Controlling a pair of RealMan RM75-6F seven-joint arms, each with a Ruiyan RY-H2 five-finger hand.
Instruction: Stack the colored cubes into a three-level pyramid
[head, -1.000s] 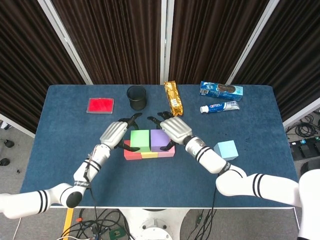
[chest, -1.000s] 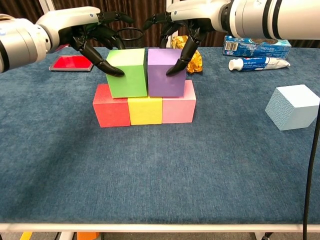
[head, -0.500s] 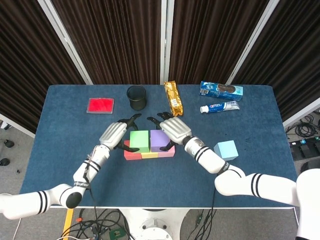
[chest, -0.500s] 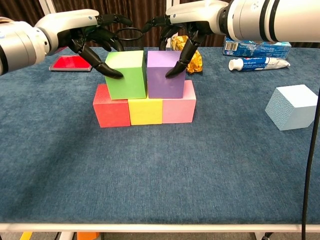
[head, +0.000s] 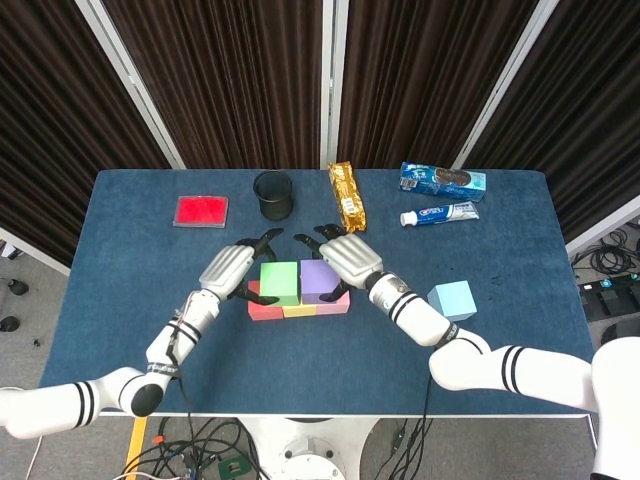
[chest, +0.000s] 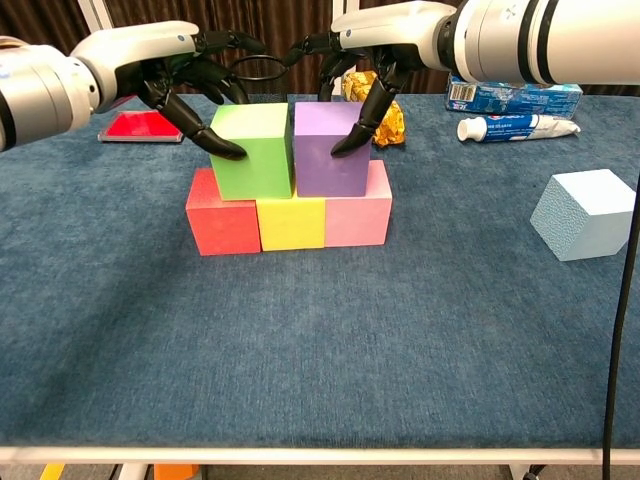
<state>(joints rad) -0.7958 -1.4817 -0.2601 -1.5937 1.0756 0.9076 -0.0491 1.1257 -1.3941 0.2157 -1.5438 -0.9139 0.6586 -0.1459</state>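
Note:
A red cube (chest: 222, 225), a yellow cube (chest: 291, 222) and a pink cube (chest: 357, 217) form a row on the blue table. On top of that row a green cube (chest: 255, 150) and a purple cube (chest: 328, 148) stand side by side, touching. My left hand (chest: 175, 65) has its fingers spread, and one fingertip touches the green cube's front face. My right hand (chest: 375, 40) is also spread, with a fingertip on the purple cube's front face. A light blue cube (chest: 585, 213) lies alone at the right. In the head view the hands (head: 232, 268) (head: 345, 257) flank the stack (head: 299, 282).
Along the far side lie a flat red box (head: 201, 211), a black cup (head: 273, 194), a golden snack pack (head: 346, 195), a toothpaste tube (head: 440, 213) and a blue carton (head: 442, 179). Cables hang below the table's front edge.
Both hands have shifted only slightly against the upper cubes. The cubes stay where they were.

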